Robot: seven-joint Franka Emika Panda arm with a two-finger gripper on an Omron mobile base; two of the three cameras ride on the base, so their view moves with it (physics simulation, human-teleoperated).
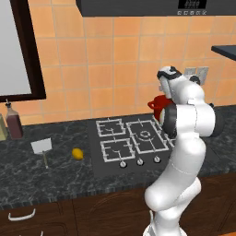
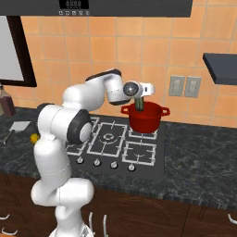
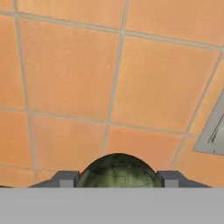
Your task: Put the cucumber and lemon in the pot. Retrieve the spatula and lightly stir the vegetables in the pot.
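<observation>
Held cucumber [image 2: 140, 104] upright between clamped gripper [image 2: 144, 89] fingers, long axis vertical, lower end dipping straight down into red pot [image 2: 144, 121] directly beneath.

The white arm [image 1: 186, 138] rises at the right, hiding most of the red pot [image 1: 158, 105] at the back of the stove [image 1: 131, 138]; on the dark desk [image 1: 55, 177] left of the burners lies the lemon [image 1: 77, 154]; just beyond it the spatula [image 1: 42, 147]; a bottle [image 1: 13, 120] stands far left.
</observation>
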